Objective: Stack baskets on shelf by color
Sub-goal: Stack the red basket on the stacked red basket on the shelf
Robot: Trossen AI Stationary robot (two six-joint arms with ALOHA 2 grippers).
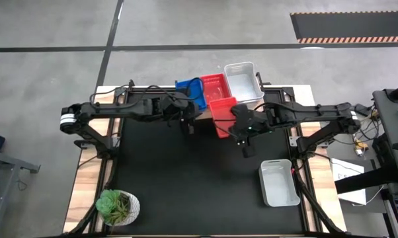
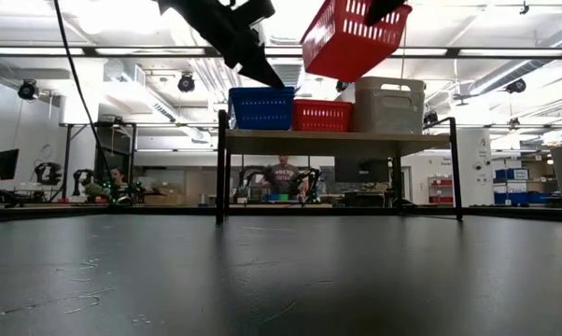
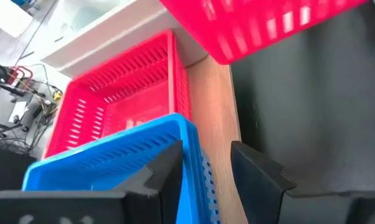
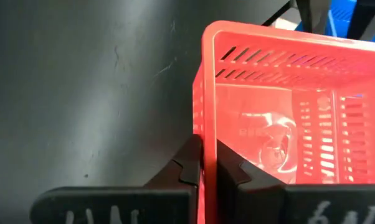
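On the wooden shelf [image 2: 337, 138] at the far middle of the table stand a blue basket [image 1: 191, 92], a red basket [image 1: 215, 86] and a white basket [image 1: 242, 80], side by side. My right gripper [image 4: 206, 152] is shut on a second red basket [image 1: 223, 118], held high just in front of the shelf. My left gripper [image 3: 206, 155] hangs open just over the blue basket's [image 3: 113, 155] near right corner. One of its fingers is over the inside and the other over the shelf's edge. I see no touch. My right gripper pinches the held red basket's side wall [image 4: 203, 124], the one toward the table's near side, at its rim. One finger [image 4: 234, 171] is inside and the other outside. The fingers slant down from the right. The basket [image 2: 356, 37] is lifted clear and tilted, above the height of the baskets on the shelf.
Another white basket [image 1: 279, 182] sits on the black table near its right edge. A potted green plant [image 1: 116, 206] stands at the near left corner. The middle of the table [image 1: 186, 178] is bare black surface.
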